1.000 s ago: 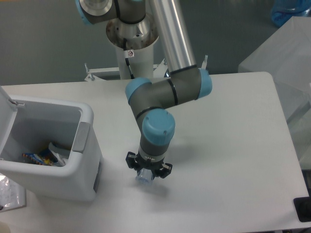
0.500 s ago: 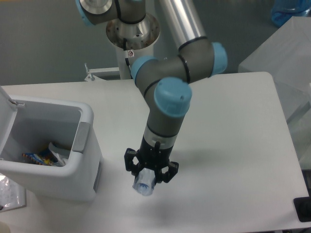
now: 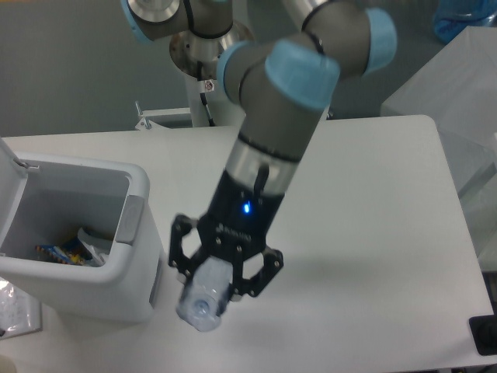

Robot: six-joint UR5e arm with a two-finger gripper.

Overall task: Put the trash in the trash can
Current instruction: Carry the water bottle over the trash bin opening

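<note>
My gripper (image 3: 208,289) is shut on a clear plastic bottle (image 3: 202,301), which hangs end-down from the fingers well above the table, just right of the trash can. The bottle's label is hidden by the fingers. The trash can (image 3: 93,289) is a boxy white bin at the left with a grey front panel (image 3: 130,220) and its white lid (image 3: 9,180) swung open. Inside it lies a crumpled wrapper with colourful print (image 3: 71,249).
The white table (image 3: 373,233) runs to its right edge near a translucent white box (image 3: 458,85). A clear plastic sheet (image 3: 14,311) lies at the table's front left corner. A black object (image 3: 485,334) sits at the lower right. The arm's base (image 3: 210,62) stands behind.
The arm has lifted the bottle off the table toward the camera, so gripper and bottle now look larger and sit a little further left, closer to the bin.
</note>
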